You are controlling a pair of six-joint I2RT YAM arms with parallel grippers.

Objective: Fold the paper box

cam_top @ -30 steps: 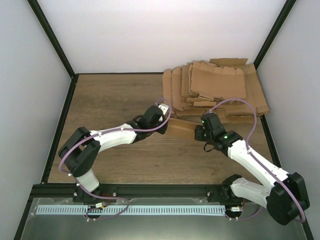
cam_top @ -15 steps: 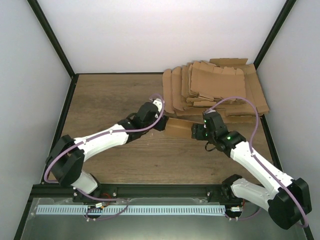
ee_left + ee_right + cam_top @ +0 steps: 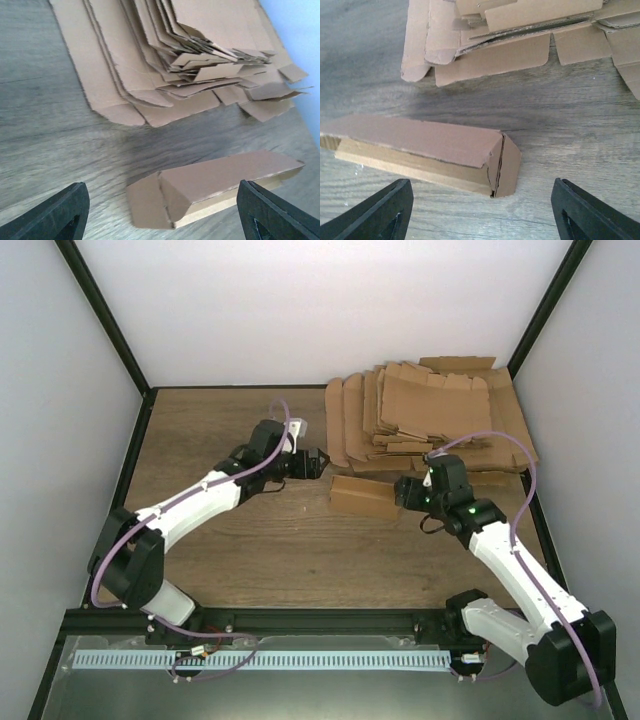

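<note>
The paper box (image 3: pixel 360 497) lies on the wooden table as a small oblong brown cardboard piece, folded but not shut, with a flap at each end. My left gripper (image 3: pixel 318 462) hovers just off its left end, open and apart from it. My right gripper (image 3: pixel 403 492) is open at its right end, holding nothing. The left wrist view has the paper box (image 3: pixel 215 185) lying ahead between the wide black fingers (image 3: pixel 65 212). In the right wrist view the paper box (image 3: pixel 430 145) rests on the wood, its end flap facing the open gripper (image 3: pixel 482 215).
A loose pile of flat brown cardboard blanks (image 3: pixel 430 420) fills the back right corner, just behind the box, also seen as the pile (image 3: pixel 165 55) and the pile (image 3: pixel 495 45). White walls with black frame posts enclose the table (image 3: pixel 220 440).
Both grippers opened and let go of the box, which now rests on the table. The left arm drew back to the left; the right arm backed off slightly to the right.
</note>
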